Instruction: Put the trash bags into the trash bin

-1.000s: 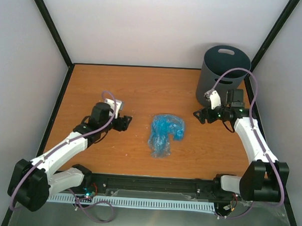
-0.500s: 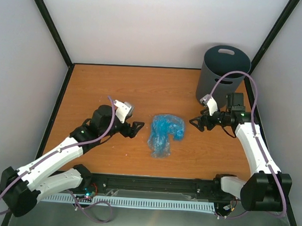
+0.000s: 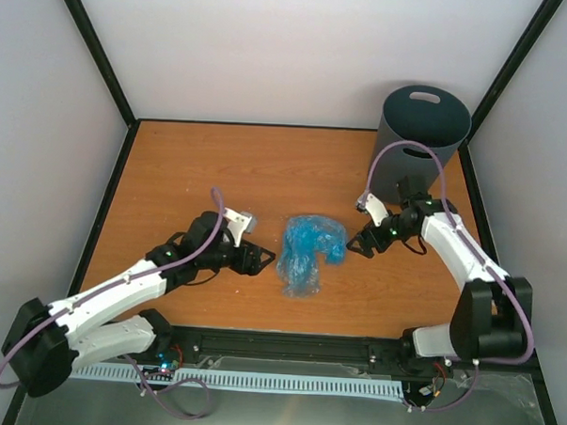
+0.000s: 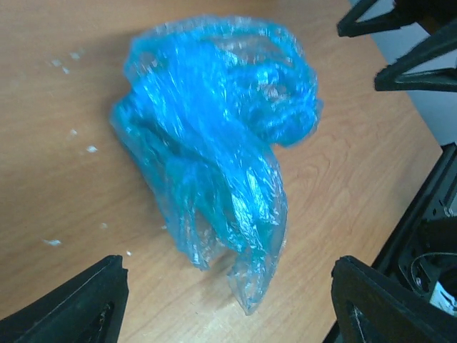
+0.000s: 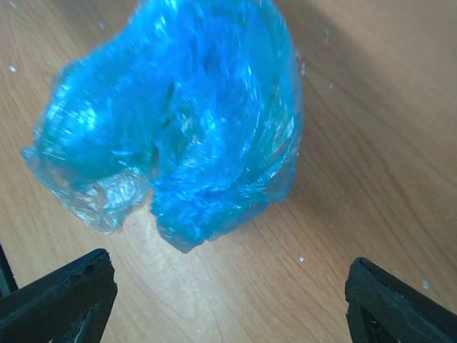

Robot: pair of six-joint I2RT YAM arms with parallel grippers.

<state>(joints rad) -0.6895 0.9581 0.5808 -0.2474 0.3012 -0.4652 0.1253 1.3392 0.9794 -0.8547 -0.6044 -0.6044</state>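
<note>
The crumpled, translucent light-blue plastic bag (image 3: pixel 310 251) lies on the wooden table (image 3: pixel 219 172) between both wide-spread, empty grippers, just ahead of the left gripper (image 3: pixel 261 261) and the right gripper (image 3: pixel 355 246). The dark grey round plastic bin (image 3: pixel 419 134) stands behind the right one.

Bright even light; trash bag (image 5: pixel 178 121) glints (slightly blurred).

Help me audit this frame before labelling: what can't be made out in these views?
Dark grey round plastic bin, top view: only its open top and slotted side show; its bottom is hidden by its own body. Absent from both wrist views.
Crumpled translucent light-blue plastic bag: folds hide whether it is one bag or several.
Right wrist view: the bag's far end is cut off by the top edge.
</note>
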